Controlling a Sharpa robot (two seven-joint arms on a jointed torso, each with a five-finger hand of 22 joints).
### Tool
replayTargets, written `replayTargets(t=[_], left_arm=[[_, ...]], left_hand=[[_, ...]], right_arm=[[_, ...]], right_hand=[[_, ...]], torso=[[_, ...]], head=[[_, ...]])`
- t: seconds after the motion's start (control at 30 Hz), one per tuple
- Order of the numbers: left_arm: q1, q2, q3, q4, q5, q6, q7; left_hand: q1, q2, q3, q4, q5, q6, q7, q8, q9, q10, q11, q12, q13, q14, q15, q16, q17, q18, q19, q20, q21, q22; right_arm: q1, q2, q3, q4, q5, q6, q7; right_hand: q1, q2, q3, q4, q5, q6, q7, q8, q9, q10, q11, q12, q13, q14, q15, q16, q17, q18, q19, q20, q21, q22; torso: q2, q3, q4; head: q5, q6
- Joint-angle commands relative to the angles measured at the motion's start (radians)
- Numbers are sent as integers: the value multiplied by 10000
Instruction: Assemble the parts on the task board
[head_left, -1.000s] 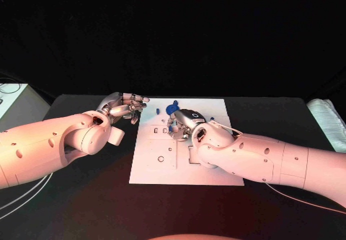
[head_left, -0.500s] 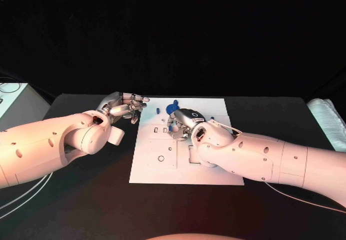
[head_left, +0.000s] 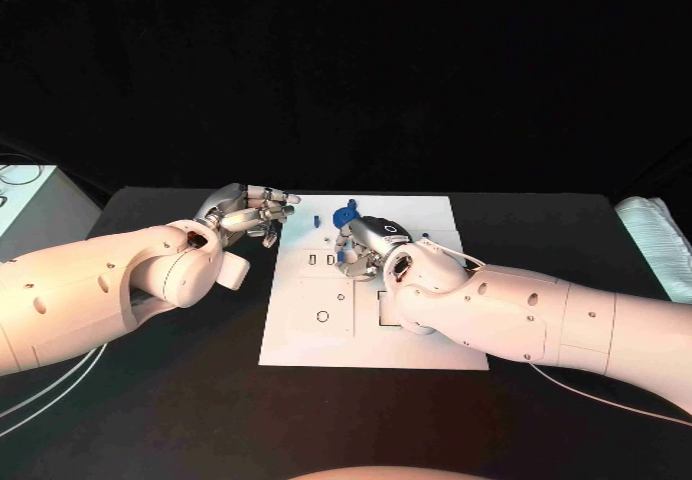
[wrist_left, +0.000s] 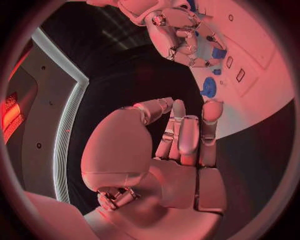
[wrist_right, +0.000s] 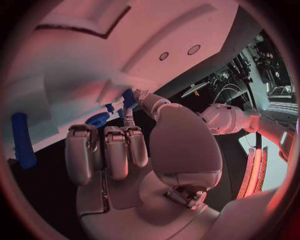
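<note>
While the left hand hovers off the white task board's left edge, above the black table, its fingers are only loosely bent and the left wrist view shows nothing inside them. Moving right, a blue disc-shaped part lies near the board's far edge, with smaller blue pieces close by in the left wrist view. Just right of the disc, the right hand hovers above the board's far half, fingers bent down towards the recesses; a small blue part shows at its fingertips in the right wrist view, but whether it is pinched or merely touched cannot be told. A long blue peg stands upright on the board in that same view.

The chief risk appears to be a misaligned seating: if the small part is tilted against its recess, downward pressure could jam it or flick it away across the board. The right arm hangs low over the board and, swinging, could sweep the upright peg off. With the left hand not bracing, the board itself may slide.
</note>
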Motion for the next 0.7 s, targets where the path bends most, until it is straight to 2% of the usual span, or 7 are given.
replayTargets(t=[0.03,0.2,0.7], left_arm=[[9,24,7,1,17,208,21],[9,35,7,-14,16,239,0],[9,106,6,-107,0,343,-81]], left_hand=[[-82,-27,-64,-2,8,-39,39,23,6,2,20,-68,-8,-27,8,-24,7,76,8,19,-53,12],[-82,-27,-64,-2,8,-39,39,23,6,2,20,-68,-8,-27,8,-24,7,76,8,19,-53,12],[-104,-20,-91,21,-1,-77,41,22,-1,20,23,-65,-28,0,11,2,38,67,44,22,-42,49]], right_arm=[[-28,-3,-20,-24,46,157,-18],[-27,-15,-20,-4,82,126,5],[-25,-30,-20,17,166,-31,94]], right_hand=[[-85,-46,0,64,-3,-79,54,-87,111,364,91,-47,2016,997,90,-21,2521,-129,712,56,-57,1874],[-102,-81,-5,72,-3,-132,81,-125,83,346,113,-62,2003,997,110,-23,2518,-129,712,72,-59,1875],[-203,-317,-75,147,-73,-516,314,-422,-117,111,319,-250,1826,991,295,-35,2495,-116,692,227,-122,1836]], torso=[[-6,2,-9],[0,4,-9],[-6,1,-5]], head=[[4,-3],[7,-19],[7,-42]])
